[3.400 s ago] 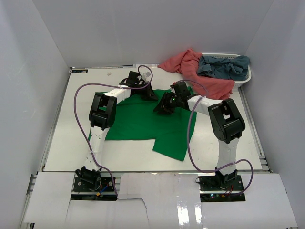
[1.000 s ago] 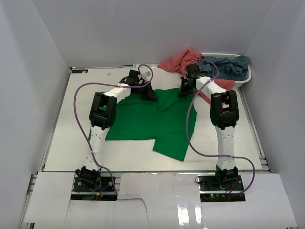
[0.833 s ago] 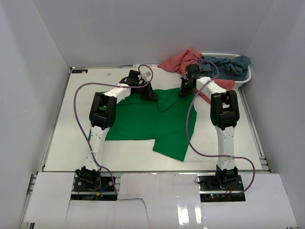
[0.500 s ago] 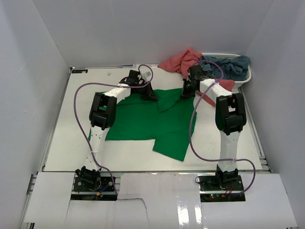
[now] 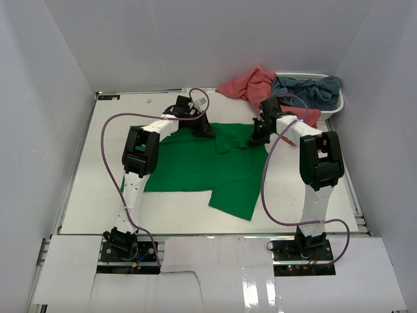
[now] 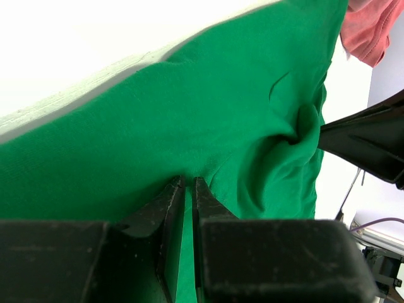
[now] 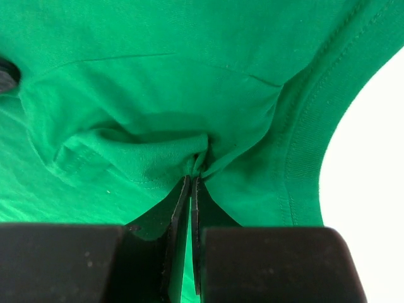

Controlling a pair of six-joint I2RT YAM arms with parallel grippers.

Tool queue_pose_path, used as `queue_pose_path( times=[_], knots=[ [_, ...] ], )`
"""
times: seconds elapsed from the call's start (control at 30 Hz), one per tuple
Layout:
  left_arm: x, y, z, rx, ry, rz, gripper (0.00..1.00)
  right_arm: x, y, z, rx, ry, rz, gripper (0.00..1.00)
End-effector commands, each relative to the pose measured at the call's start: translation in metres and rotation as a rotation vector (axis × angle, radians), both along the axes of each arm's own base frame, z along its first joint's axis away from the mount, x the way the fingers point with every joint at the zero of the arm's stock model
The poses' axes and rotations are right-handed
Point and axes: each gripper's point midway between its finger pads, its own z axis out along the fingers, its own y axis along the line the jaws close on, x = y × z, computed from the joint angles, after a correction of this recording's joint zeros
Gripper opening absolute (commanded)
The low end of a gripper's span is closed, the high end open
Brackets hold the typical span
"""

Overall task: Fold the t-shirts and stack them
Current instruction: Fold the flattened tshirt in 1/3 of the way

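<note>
The bright green t-shirt [image 5: 195,163] lies spread flat over the middle of the table. My left gripper [image 5: 203,129] rests low on its far edge, jaws pinched on a fold of the green cloth [image 6: 189,113]. My right gripper [image 5: 258,135] sits at the shirt's far right corner, shut on a bunched pleat of green cloth [image 7: 158,76] beside a ribbed hem. The salmon-pink t-shirt [image 5: 260,88] is heaped at the back right, spilling onto the table. The grey-blue t-shirt [image 5: 306,91] lies crumpled in the basket.
A white slatted basket [image 5: 333,109] stands in the back right corner against the wall. White walls close in the table on three sides. Purple cables loop from both arms over the shirt. Bare table [image 5: 98,169] shows left of the green shirt.
My right gripper has moved right and toward the near side, drawing the green shirt's far right corner outward so the far edge lies straighter. The left arm has stayed put.
</note>
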Motion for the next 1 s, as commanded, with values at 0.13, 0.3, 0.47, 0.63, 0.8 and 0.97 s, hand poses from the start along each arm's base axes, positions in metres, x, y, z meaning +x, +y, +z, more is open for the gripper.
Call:
queue_pose_path(
  times=[0.13, 0.3, 0.47, 0.63, 0.8, 0.97],
  knots=[
    [-0.003, -0.003, 0.015, 0.001, -0.034, -0.017, 0.22, 0.009, -0.001, 0.031, 0.008, -0.093, 0.015, 0.15],
    [-0.003, -0.002, 0.017, 0.003, -0.041, -0.018, 0.22, 0.017, 0.003, 0.031, 0.016, -0.095, 0.024, 0.25],
    [-0.002, -0.001, 0.018, 0.012, -0.047, -0.018, 0.22, 0.022, 0.006, 0.034, 0.028, -0.104, 0.027, 0.25],
    [-0.002, -0.002, 0.017, 0.011, -0.042, -0.019, 0.22, 0.024, 0.007, 0.036, 0.034, -0.108, 0.023, 0.13],
    [-0.001, -0.002, 0.018, 0.008, -0.044, -0.019, 0.22, 0.024, 0.008, 0.036, 0.056, -0.096, 0.017, 0.08],
    [-0.001, -0.002, 0.019, 0.012, -0.048, -0.021, 0.22, 0.023, 0.009, 0.043, 0.072, -0.103, 0.017, 0.08]
  ],
)
